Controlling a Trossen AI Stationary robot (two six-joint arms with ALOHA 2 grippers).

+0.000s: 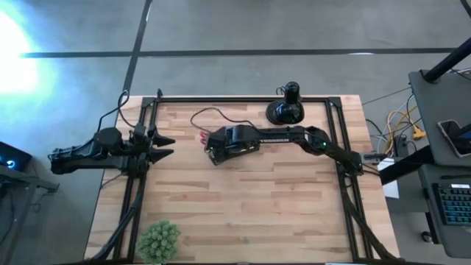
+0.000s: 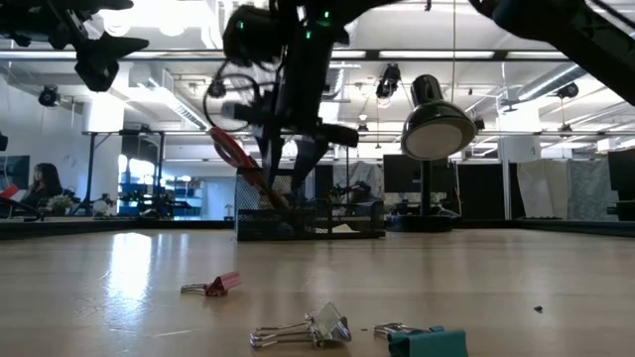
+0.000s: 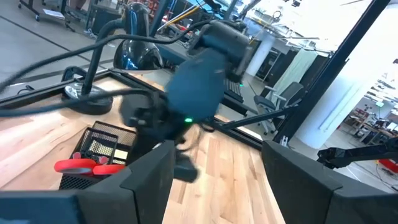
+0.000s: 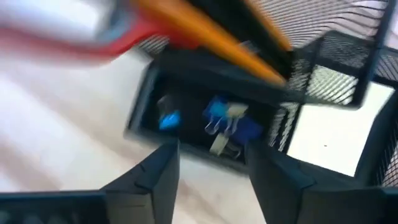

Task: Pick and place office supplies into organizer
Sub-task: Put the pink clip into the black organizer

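Note:
The organizer (image 2: 310,220), a dark mesh desk box, stands at the table's far middle. It also shows in the right wrist view (image 4: 205,93). Red-handled scissors (image 2: 236,155), an orange pencil (image 4: 211,38) and a black pen (image 4: 255,28) stick up out of it, leaning. Blue binder clips (image 4: 227,119) and a tiny blue piece (image 4: 169,119) lie in its low front compartment. My right gripper (image 1: 215,153) hangs open and empty just above that compartment, fingers pointing down (image 4: 208,168). My left gripper (image 1: 165,146) waits open at the table's left edge, raised.
Loose binder clips lie near the table's near edge: a pink one (image 2: 213,286), a silver one (image 2: 303,330) and a teal one (image 2: 427,342). A black round-based knobbed object (image 1: 287,107) stands behind the organizer. A green plant ball (image 1: 158,239) sits at the near left corner.

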